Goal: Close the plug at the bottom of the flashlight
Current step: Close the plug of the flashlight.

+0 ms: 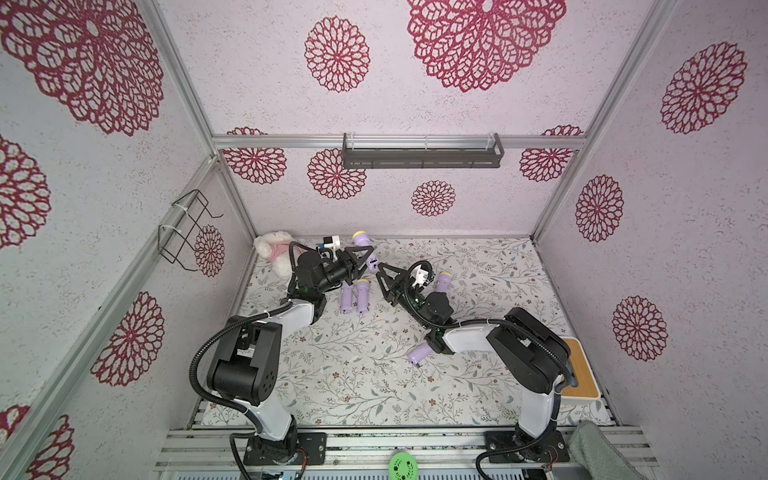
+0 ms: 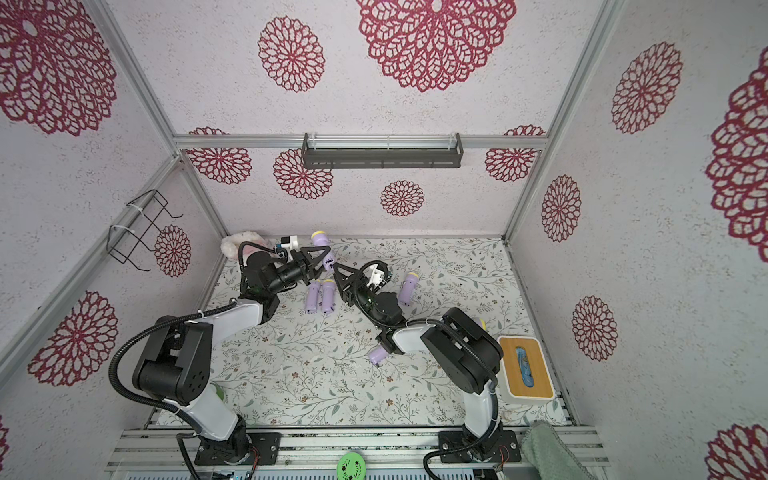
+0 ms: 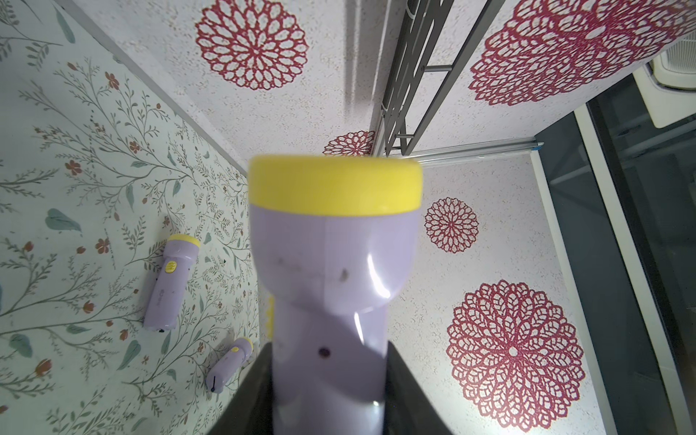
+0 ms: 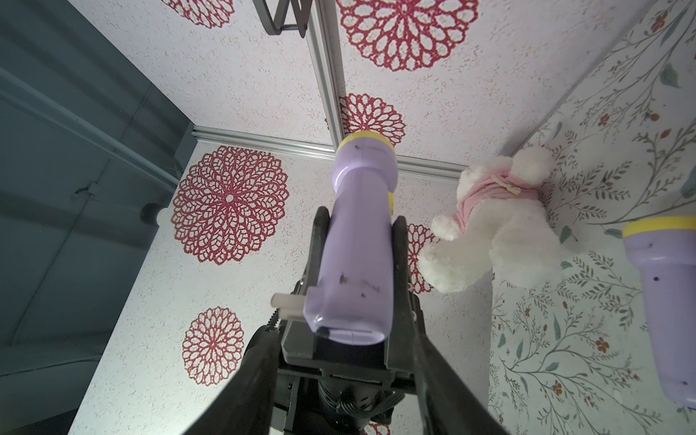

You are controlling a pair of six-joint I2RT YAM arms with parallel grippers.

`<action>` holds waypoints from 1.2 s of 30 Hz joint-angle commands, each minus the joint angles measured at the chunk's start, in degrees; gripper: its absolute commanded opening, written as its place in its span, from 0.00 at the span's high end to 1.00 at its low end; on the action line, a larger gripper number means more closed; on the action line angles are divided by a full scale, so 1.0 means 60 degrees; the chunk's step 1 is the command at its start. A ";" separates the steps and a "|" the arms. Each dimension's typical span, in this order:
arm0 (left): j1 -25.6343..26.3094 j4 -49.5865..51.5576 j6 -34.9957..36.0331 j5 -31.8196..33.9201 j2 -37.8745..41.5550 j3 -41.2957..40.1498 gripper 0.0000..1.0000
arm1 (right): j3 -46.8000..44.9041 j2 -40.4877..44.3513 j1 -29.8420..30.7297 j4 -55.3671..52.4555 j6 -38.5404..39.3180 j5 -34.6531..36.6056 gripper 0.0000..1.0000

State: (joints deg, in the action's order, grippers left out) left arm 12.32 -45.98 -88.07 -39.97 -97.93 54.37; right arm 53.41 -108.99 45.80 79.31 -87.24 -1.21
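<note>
Right wrist view: the left tool (image 4: 359, 224) clamps a lilac flashlight (image 4: 357, 263) around its body. The right tool (image 4: 342, 337) stands parted, one jaw either side of the flashlight's bottom end.

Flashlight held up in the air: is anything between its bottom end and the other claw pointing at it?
Nothing visible. The left gripper clamps the flashlight around its middle, leaving the bottom end bare, with the plug sticking out sideways. The right gripper, jaws apart, faces that end with only air between.

One flashlight (image 1: 417, 354) lies partly hidden beneath the right arm (image 1: 461, 338).
</note>
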 commanded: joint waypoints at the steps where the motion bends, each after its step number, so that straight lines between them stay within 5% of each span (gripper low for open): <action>1: -0.0072 -0.0493 -0.0138 -0.0048 -0.0113 -0.0067 1.00 | 0.0320 -0.0055 0.0049 0.0564 0.0025 0.0144 0.45; 36: -0.0016 -0.0388 -0.0087 -0.0019 -0.0116 -0.0056 1.00 | 0.0738 -0.0289 0.0170 0.0213 0.0520 0.0445 0.59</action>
State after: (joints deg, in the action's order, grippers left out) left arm 12.34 -45.93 -88.09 -39.72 -98.17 54.37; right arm 56.38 -110.67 46.46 77.56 -85.97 0.32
